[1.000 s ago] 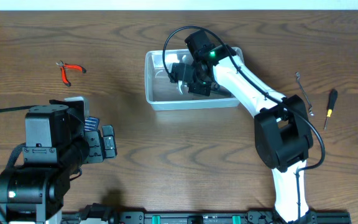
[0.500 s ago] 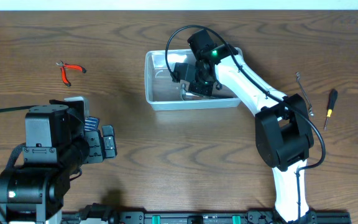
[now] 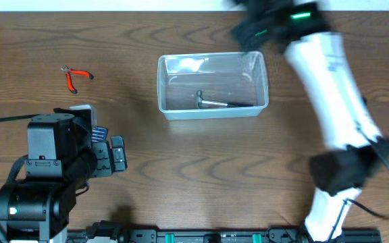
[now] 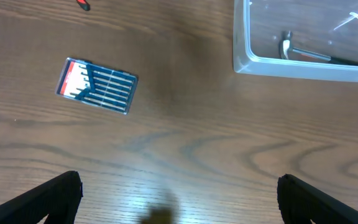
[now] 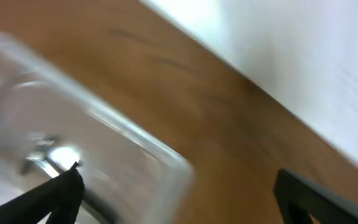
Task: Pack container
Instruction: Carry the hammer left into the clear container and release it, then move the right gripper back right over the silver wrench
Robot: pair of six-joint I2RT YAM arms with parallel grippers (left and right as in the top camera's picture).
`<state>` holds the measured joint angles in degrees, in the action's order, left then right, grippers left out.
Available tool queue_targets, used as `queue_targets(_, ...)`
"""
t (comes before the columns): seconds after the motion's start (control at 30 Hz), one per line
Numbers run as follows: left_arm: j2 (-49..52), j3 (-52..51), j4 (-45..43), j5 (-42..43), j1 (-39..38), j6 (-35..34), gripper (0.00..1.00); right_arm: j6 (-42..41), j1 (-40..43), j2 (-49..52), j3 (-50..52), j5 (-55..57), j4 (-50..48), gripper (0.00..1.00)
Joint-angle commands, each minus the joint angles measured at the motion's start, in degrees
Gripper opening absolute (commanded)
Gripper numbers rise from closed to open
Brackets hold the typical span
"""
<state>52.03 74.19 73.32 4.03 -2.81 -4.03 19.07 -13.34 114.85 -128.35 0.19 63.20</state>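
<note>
The clear container (image 3: pixel 174 111) stands mid-table with a small metal hammer-like tool (image 3: pixel 215 103) lying flat inside near its front wall. My right gripper (image 5: pixel 179 194) is open and holds nothing. It hangs above the container's far right corner (image 5: pixel 135 140), blurred by motion, and appears as a dark smear (image 3: pixel 247 30) in the overhead view. My left gripper (image 4: pixel 179 202) is open over bare wood at the front left, well short of the container (image 4: pixel 291 65) and the tool (image 4: pixel 303 53).
A small dark flat case of bits (image 4: pixel 97 86) lies on the wood left of the container. Red-handled pliers (image 3: pixel 76 75) lie at the far left. The left arm's body (image 3: pixel 53 169) fills the front-left corner. The table's far edge meets a white wall (image 5: pixel 303 56).
My right gripper has opened and left the metal tool lying in the container. The right arm has swung up and back toward the far right, out of the container. The left arm is still.
</note>
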Motion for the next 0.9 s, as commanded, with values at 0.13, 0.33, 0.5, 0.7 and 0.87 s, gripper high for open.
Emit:
queue_targets(0.13,-0.1,0.9,0.2,-0.9,0.2,0.8,0.99,-5.0,22.6,3.1,0.8,2.9,12.6,0.99)
queue_targets(0.33,-0.1,0.9,0.2,-0.9,0.2,0.8,0.98,3.7,29.9,12.2,0.9,1.4,18.3,0.99)
queue_targets(0.5,-0.1,0.9,0.2,-0.9,0.2,0.8,0.98,3.1,30.3,19.7,0.9,2.6,17.9,0.99)
queue_targets(0.7,-0.1,0.9,0.2,-0.9,0.2,0.8,0.98,1.8,29.7,25.4,1.2,2.3,20.5,0.97)
queue_targets(0.87,-0.1,0.9,0.2,-0.9,0.2,0.8,0.98,0.6,29.7,25.5,2.8,2.4,21.5,0.99)
